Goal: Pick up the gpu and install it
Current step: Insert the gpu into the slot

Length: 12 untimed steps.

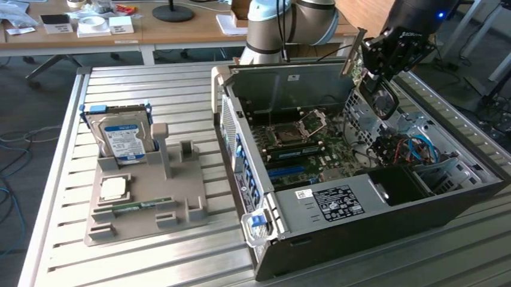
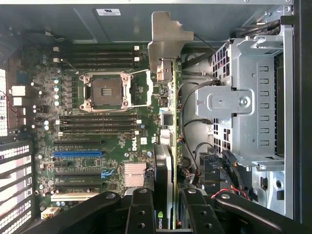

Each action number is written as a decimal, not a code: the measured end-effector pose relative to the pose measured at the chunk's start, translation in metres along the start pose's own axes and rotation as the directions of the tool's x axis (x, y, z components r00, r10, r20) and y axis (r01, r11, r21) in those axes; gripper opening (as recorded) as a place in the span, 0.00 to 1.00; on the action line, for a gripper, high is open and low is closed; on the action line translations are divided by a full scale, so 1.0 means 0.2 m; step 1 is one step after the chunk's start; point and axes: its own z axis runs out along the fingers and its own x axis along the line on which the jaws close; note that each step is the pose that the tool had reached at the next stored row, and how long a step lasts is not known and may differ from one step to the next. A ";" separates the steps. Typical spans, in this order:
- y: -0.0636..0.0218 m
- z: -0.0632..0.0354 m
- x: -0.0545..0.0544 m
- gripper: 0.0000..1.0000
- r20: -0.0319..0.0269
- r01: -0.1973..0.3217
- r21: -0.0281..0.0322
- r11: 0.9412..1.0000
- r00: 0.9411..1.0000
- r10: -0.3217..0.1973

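The gpu (image 2: 169, 122) is a thin card seen edge-on in the wrist view, with a silver metal bracket (image 2: 168, 36) at its far end. My gripper (image 2: 168, 207) is shut on it, and its black fingers (image 2: 141, 212) clamp the card's near end. In the exterior view the gripper (image 1: 383, 57) hangs above the back right of the open computer case (image 1: 359, 203). It holds the gpu (image 1: 353, 51) upright over the motherboard (image 1: 312, 143). A blue expansion slot (image 2: 78, 153) lies on the motherboard to one side of the card.
A metal drive cage (image 2: 243, 97) and loose cables (image 2: 209, 165) sit close beside the card inside the case. On the slatted table, a grey holder (image 1: 148, 197) carries a hard drive (image 1: 124, 140), a processor chip (image 1: 114, 189) and a green memory stick (image 1: 142, 206).
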 end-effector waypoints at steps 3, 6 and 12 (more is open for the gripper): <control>0.000 0.000 0.00 0.27 0.000 0.000 0.000 1.000 1.000 0.000; 0.000 0.000 0.00 0.27 0.000 0.007 0.000 1.000 1.000 -0.007; 0.000 0.001 0.00 0.27 -0.005 0.080 -0.001 0.997 0.997 -0.080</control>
